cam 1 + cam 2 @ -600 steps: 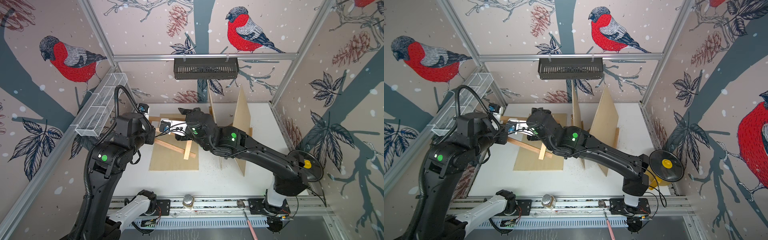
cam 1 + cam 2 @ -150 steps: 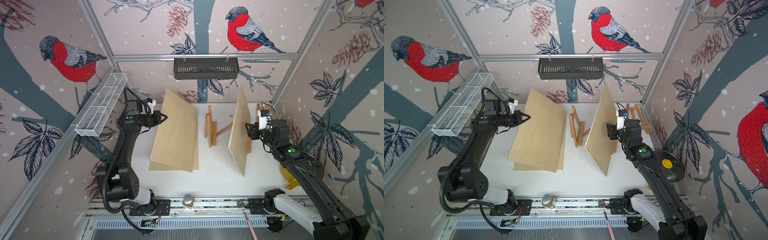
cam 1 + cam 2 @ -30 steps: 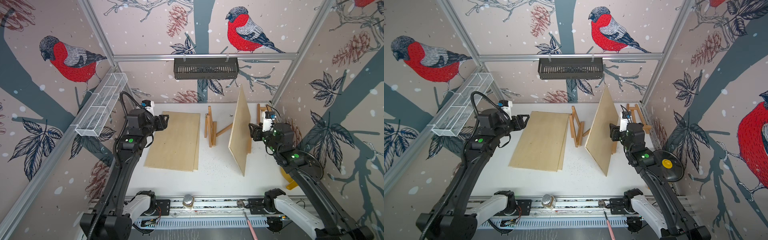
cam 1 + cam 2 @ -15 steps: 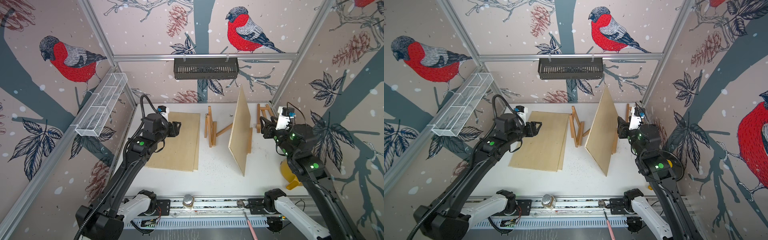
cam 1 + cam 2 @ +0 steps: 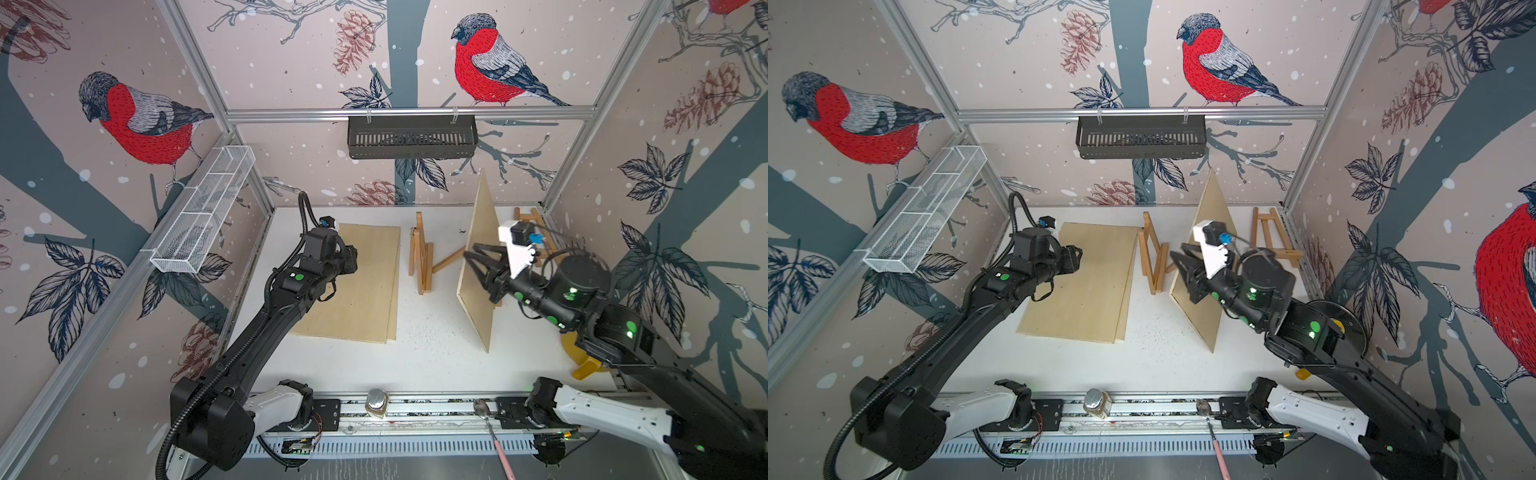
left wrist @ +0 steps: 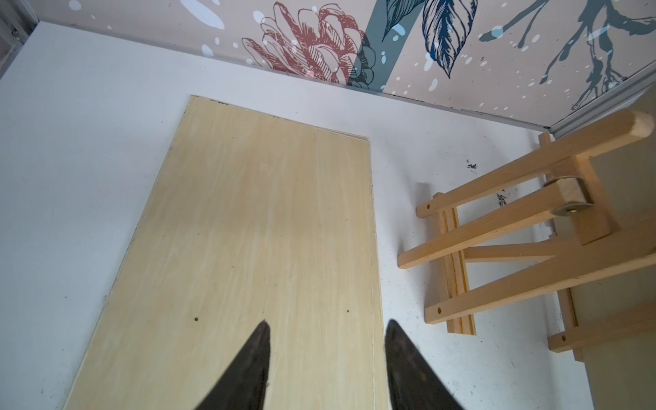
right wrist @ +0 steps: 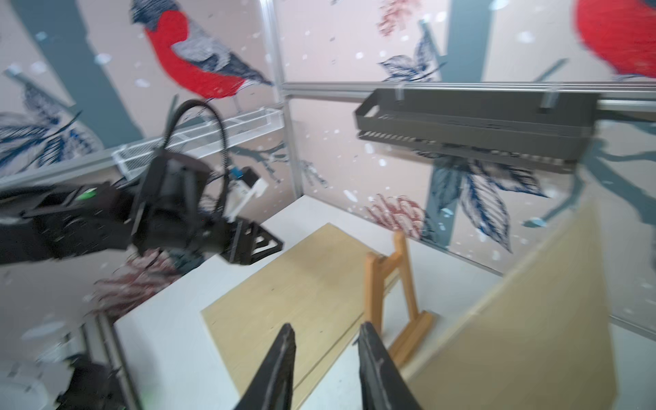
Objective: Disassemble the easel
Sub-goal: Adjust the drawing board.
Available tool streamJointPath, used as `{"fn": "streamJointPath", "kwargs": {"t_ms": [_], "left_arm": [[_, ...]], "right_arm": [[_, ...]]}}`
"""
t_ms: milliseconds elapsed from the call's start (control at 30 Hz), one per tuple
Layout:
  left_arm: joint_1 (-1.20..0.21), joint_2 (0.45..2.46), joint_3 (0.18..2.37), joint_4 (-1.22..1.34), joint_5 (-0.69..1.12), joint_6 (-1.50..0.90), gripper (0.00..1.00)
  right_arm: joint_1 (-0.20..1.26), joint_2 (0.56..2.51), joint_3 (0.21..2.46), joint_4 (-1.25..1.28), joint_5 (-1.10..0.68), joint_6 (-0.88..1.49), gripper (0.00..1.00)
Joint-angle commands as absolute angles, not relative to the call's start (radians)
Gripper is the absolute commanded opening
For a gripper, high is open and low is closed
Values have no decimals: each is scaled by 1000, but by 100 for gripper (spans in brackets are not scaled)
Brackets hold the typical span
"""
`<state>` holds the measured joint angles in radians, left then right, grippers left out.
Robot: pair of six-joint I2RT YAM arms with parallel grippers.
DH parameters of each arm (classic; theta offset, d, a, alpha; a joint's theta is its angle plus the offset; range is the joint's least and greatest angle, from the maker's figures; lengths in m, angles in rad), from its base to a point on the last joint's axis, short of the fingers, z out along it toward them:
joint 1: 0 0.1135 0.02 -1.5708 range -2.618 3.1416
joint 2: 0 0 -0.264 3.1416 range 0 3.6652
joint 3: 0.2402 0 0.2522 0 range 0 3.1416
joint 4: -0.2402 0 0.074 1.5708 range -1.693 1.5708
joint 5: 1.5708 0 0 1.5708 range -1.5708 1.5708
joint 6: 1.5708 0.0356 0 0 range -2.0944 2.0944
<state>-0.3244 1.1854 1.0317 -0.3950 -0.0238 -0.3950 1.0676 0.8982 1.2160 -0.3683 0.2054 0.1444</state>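
A folded-out wooden easel [image 5: 422, 257] [image 6: 497, 227] stands bare mid-table. Right of it a plywood board [image 5: 478, 266] [image 7: 532, 319] stands upright against a second easel [image 5: 534, 232]. Two plywood boards [image 5: 357, 282] [image 6: 255, 220] lie flat and stacked at the left. My left gripper [image 5: 353, 259] [image 6: 327, 323] hovers over their right part, open and holding nothing. My right gripper [image 5: 478, 259] [image 7: 328, 324] hangs in the air in front of the upright board, pointing left. Its jaws stand somewhat apart and nothing is between them.
A black basket [image 5: 411, 137] hangs on the back rail and a white wire basket [image 5: 203, 216] on the left wall. A yellow object [image 5: 582, 365] sits at the right edge under my right arm. A jar [image 5: 376, 401] and a spoon [image 5: 490, 424] lie on the front rail.
My right gripper swung up and left from behind the upright board to in front of it, jaws narrowing. My left gripper moved right, from the flat boards' left edge to over them.
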Motion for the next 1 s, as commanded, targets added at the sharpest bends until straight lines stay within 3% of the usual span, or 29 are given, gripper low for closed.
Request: {"fn": "streamJointPath", "kwargs": {"t_ms": [0, 100, 267, 500, 667, 967], "left_arm": [[-269, 1178, 1038, -443, -22, -405, 53], [-155, 1193, 1066, -500, 46, -386, 53], [-15, 1270, 1151, -591, 93, -314, 51], [20, 1430, 1268, -706, 35, -247, 49], [53, 1537, 1288, -737, 2, -206, 48], [139, 1673, 1241, -701, -6, -195, 47]], "right_arm": [[1302, 991, 1260, -404, 491, 79, 32], [1488, 1104, 1307, -457, 613, 72, 30], [1562, 1241, 1296, -465, 561, 161, 19], [1530, 1449, 1232, -482, 570, 352, 11], [1433, 1619, 1242, -517, 472, 443, 7], [1333, 1791, 1252, -485, 463, 483, 6]]}}
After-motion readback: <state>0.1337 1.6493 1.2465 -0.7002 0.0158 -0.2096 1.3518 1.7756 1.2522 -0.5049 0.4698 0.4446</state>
